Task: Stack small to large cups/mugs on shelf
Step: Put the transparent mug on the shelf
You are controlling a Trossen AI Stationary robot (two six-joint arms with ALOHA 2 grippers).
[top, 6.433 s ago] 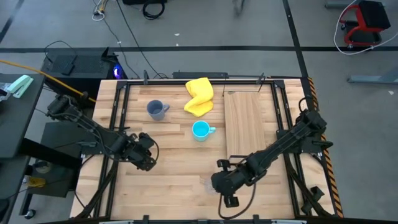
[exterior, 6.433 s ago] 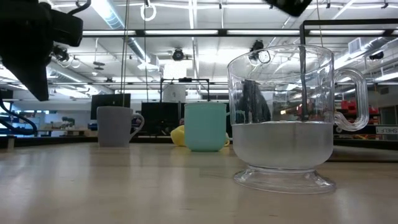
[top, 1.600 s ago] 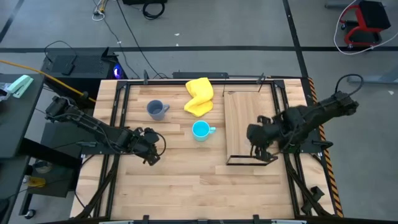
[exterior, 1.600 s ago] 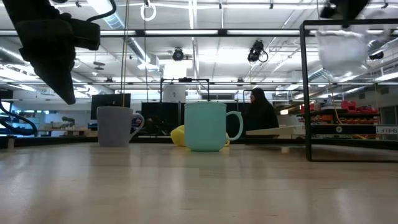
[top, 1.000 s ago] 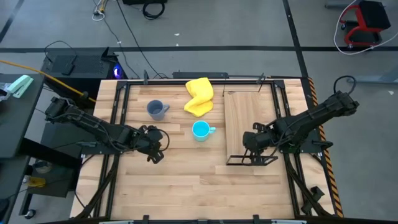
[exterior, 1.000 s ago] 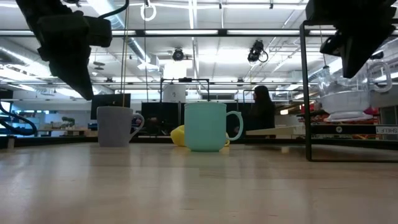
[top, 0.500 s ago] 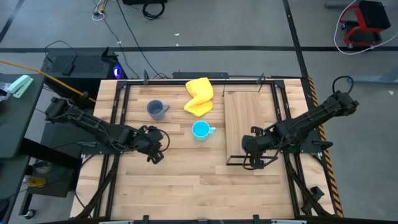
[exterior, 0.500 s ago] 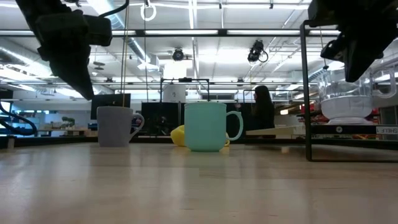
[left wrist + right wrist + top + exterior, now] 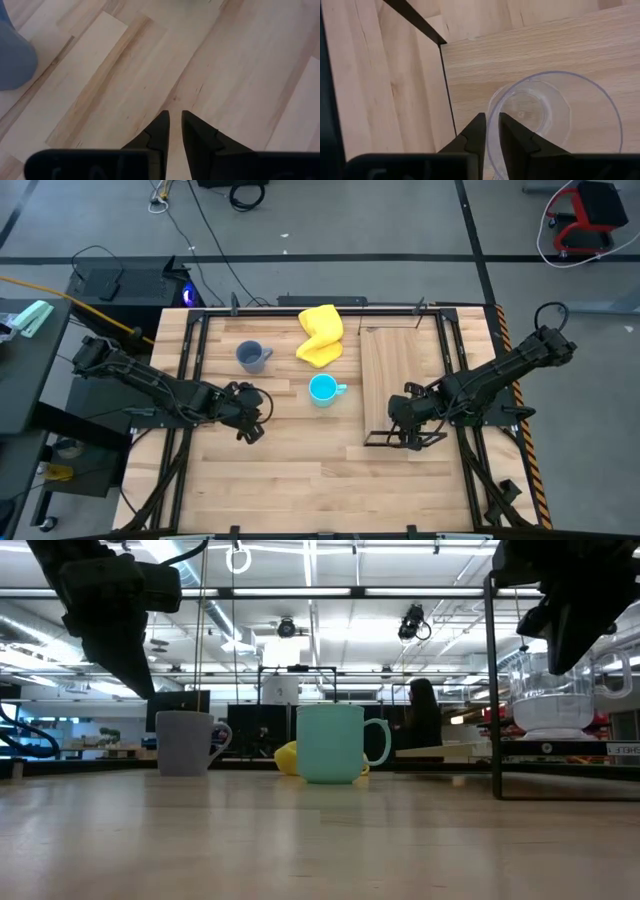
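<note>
The right gripper (image 9: 490,131) sits over the near end of the shelf (image 9: 392,370), its two fingers straddling the rim of the clear glass cup (image 9: 555,122), one inside the wall and one outside, with only a narrow gap between them; whether they pinch the glass or have just let go I cannot tell. The cup stands upright on the shelf board, directly under the tool, so the likely next move is a straight lift off the rim. In the low view the cup (image 9: 555,700) appears raised above the tabletop with the dark gripper above it, which the overhead view hides beneath the arm. The cyan mug (image 9: 322,389) and the grey-blue mug (image 9: 251,356) are on the table, nearer the left gripper (image 9: 250,412), which hovers with its fingers almost together, empty.
</note>
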